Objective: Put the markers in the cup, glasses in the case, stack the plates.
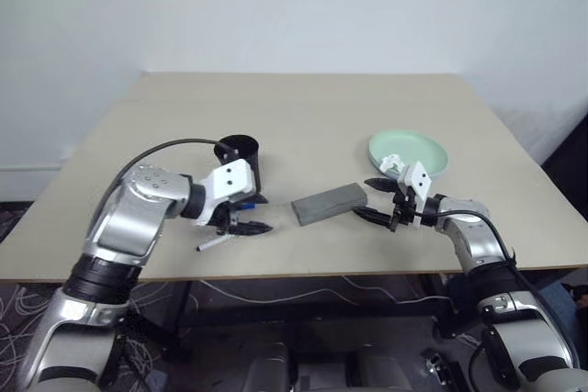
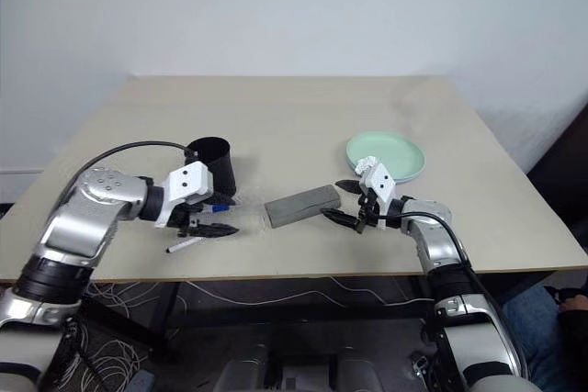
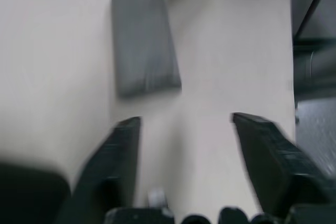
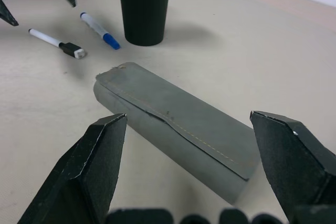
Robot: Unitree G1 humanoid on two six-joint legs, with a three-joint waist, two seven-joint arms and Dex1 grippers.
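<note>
Grey and closed, the glasses case (image 4: 176, 129) lies on the tan table (image 1: 322, 107) near the front edge, between the two arms. The right gripper (image 1: 380, 201) sits just beside the case's right end, jaws spread wide and holding nothing. The left gripper (image 1: 241, 214) hangs over the two markers, its fingers (image 3: 113, 156) parted and empty. Both markers lie flat on the table: the blue-capped marker (image 4: 100, 30) close to the foot of the black cup (image 4: 144, 4), the dark-capped marker (image 4: 56, 42) a little nearer the edge. The cup stands upright, just behind the left gripper. Off to the right, the mint green plate (image 1: 409, 151) rests behind the right gripper; whether the blue plate lies under it I cannot tell.

To my eye the marker step is in hand. Next, the left gripper needs to settle around one thin barrel, close, lift and tip it into the cup.
</note>
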